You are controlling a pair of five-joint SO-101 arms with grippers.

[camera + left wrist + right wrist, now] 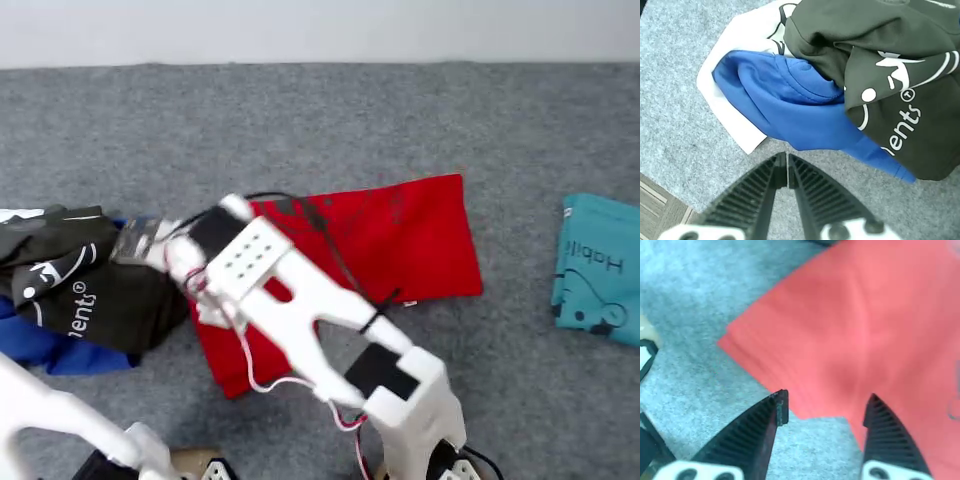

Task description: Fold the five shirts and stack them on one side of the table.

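Over the left edge of the red shirt [400, 240], mid-frame in the high view, the right gripper [827, 405] hangs wide open. The left gripper [787, 172], pinched closed, hovers by the heaped blue shirt [800, 115] and black shirt [900, 75] — a teal shirt [598, 270] lies far right.

Rough, matt grey carpet-like felt covers the surface [300, 120]. Soft matt cloth: red shirt [420, 240], blue shirt [790, 115], dark shirt [840, 30], the dark one w/ smooth white print. Smooth white plastic on right arm [300, 290]; jaws black ribbed plastic, matt.
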